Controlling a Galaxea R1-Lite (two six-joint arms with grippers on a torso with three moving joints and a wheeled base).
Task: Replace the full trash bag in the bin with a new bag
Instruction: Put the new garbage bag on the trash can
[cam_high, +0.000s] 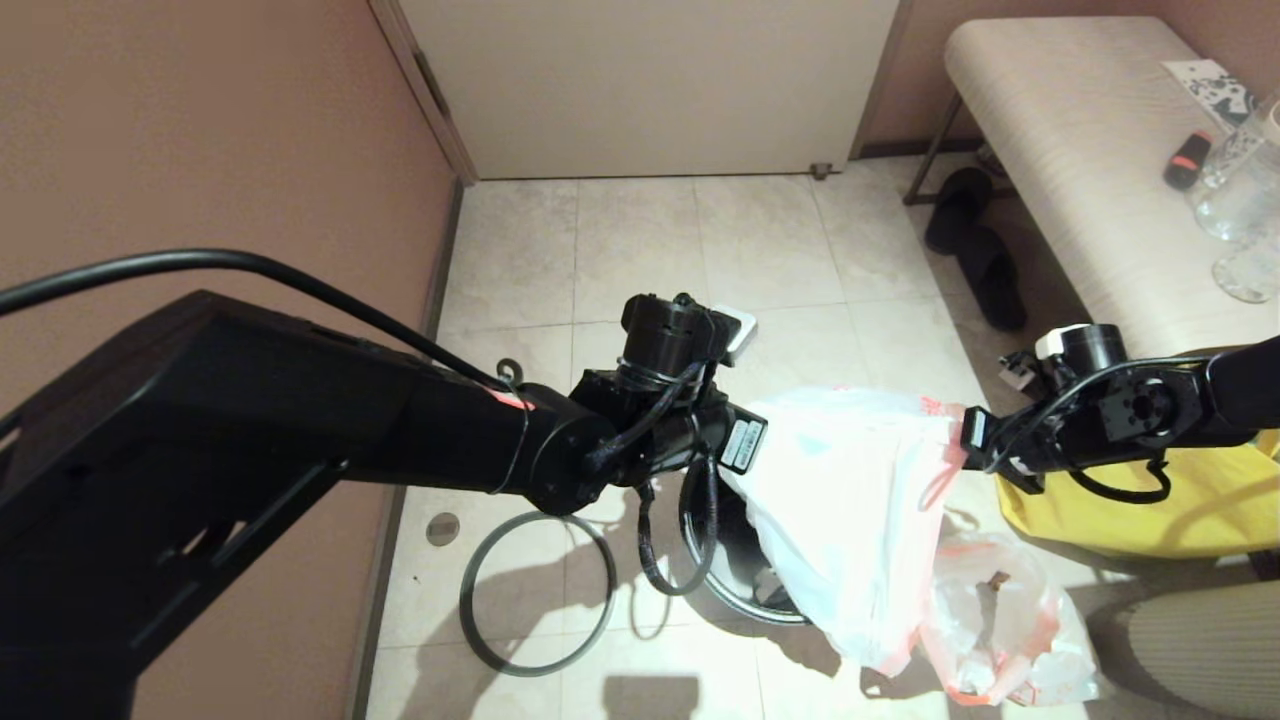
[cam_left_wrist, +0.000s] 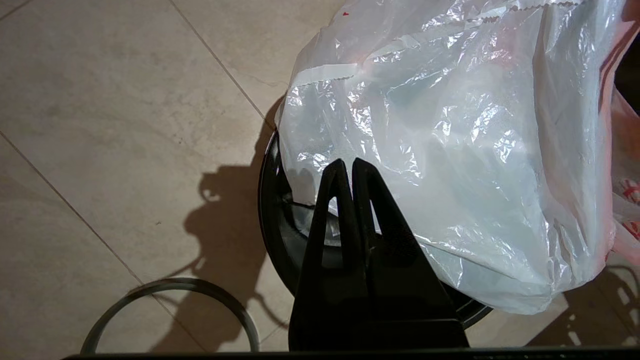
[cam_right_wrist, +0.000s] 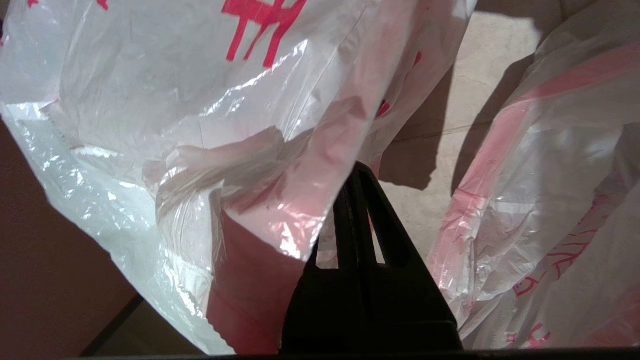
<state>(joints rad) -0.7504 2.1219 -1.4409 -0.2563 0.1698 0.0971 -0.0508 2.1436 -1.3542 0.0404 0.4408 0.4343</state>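
New bag (cam_high: 850, 500) hangs stretched between both grippers at centre-right of the head view, draped over the black bin (cam_high: 735, 575) at lower centre, hiding most of its opening. Left gripper (cam_high: 745, 445) at frame centre, fingers pressed together on the bag's left edge; in the left wrist view the closed tips (cam_left_wrist: 350, 167) pinch the plastic above the bin rim (cam_left_wrist: 272, 220). Right gripper (cam_high: 965, 435) at right of centre, closed on the bag's pink hem (cam_right_wrist: 310, 200). Full trash bag (cam_high: 1005, 630) sits on the floor at lower right, just beside the bin. Grey hoop (cam_high: 537, 592) lies flat on the tiles at lower left of centre. Yellow tote (cam_high: 1190, 500) at right edge
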